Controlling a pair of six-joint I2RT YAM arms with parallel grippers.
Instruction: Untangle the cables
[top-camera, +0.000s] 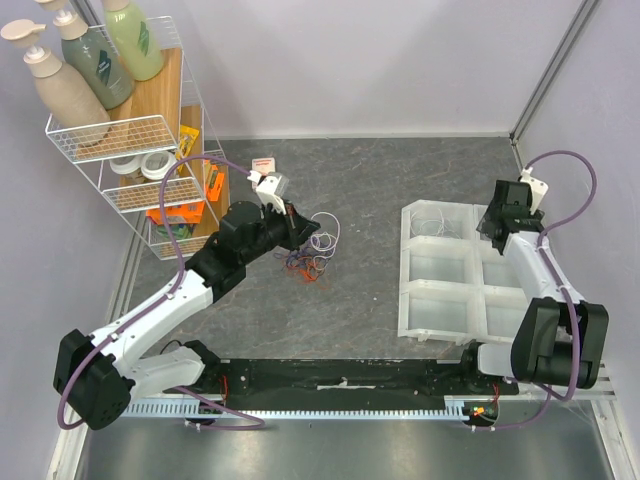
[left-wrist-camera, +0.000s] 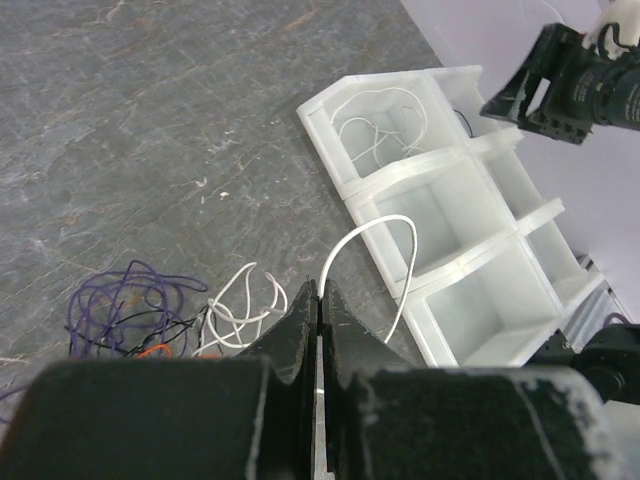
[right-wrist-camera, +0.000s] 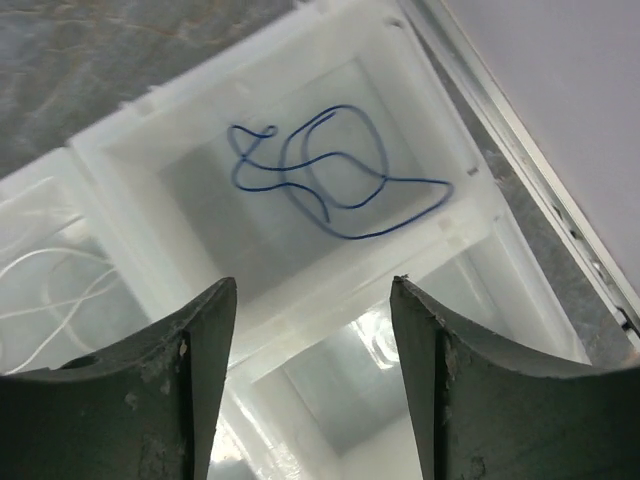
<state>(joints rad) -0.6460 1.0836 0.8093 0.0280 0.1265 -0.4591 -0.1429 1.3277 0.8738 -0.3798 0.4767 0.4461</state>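
A tangle of cables (top-camera: 310, 262) lies on the grey table at centre: purple (left-wrist-camera: 120, 300), orange-red (left-wrist-camera: 152, 350) and white (left-wrist-camera: 235, 310) strands. My left gripper (top-camera: 305, 235) hangs high above it, shut (left-wrist-camera: 320, 290) on one white cable (left-wrist-camera: 345, 240) that arcs up from the fingertips and down to the right. My right gripper (top-camera: 492, 225) is open (right-wrist-camera: 312, 282) and empty over the white tray's (top-camera: 403, 300) back right compartment, where a dark blue cable (right-wrist-camera: 320, 170) lies. White cables (left-wrist-camera: 375, 125) lie in the back left compartment.
A wire rack (top-camera: 130, 130) with pump bottles, tape rolls and orange items stands at the back left, close to my left arm. A small white and red piece (top-camera: 263, 165) lies behind the left gripper. Walls close the table at the back and right.
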